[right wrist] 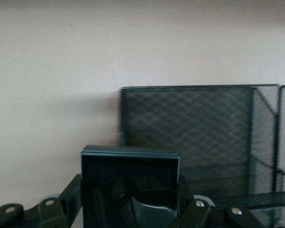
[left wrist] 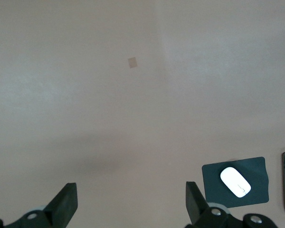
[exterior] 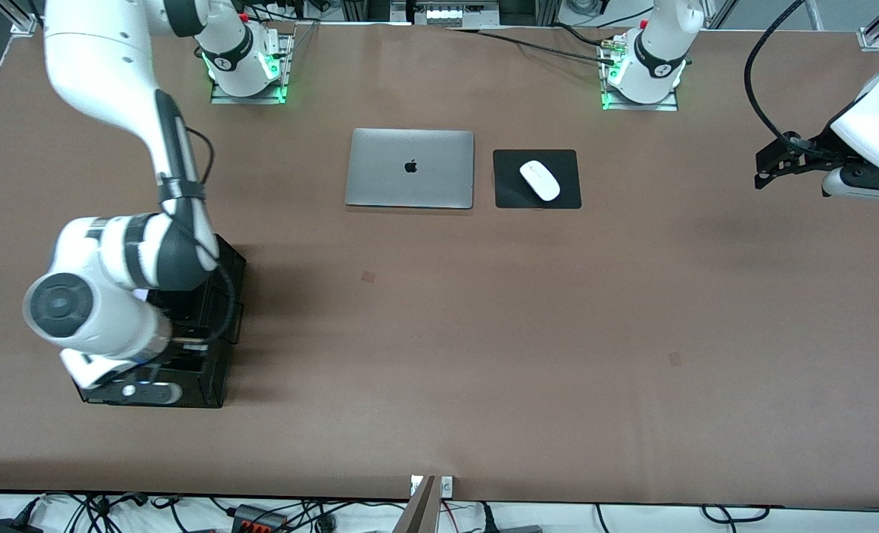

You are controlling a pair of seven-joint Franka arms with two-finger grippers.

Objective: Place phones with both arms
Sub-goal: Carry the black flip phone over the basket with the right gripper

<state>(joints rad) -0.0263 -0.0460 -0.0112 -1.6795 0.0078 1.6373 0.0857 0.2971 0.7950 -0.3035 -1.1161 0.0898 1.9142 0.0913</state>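
My right gripper (right wrist: 130, 190) is shut on a black phone (right wrist: 130, 164) with a glossy face, held upright between the fingers (right wrist: 74, 194). Its lower part is hidden. The phone is beside the wall of a black mesh organizer (right wrist: 190, 128). In the front view the right arm covers its gripper over that organizer (exterior: 221, 348) at the right arm's end of the table. My left gripper (exterior: 769, 166) is open and empty in the air over bare table at the left arm's end; it also shows in the left wrist view (left wrist: 130, 194). The other phones are out of view.
A shut silver laptop (exterior: 410, 168) lies near the arms' bases. Beside it a white mouse (exterior: 540, 180) rests on a black mouse pad (exterior: 510, 192); both also show in the left wrist view (left wrist: 235, 182). The brown table (exterior: 447, 333) spreads wide nearer the camera.
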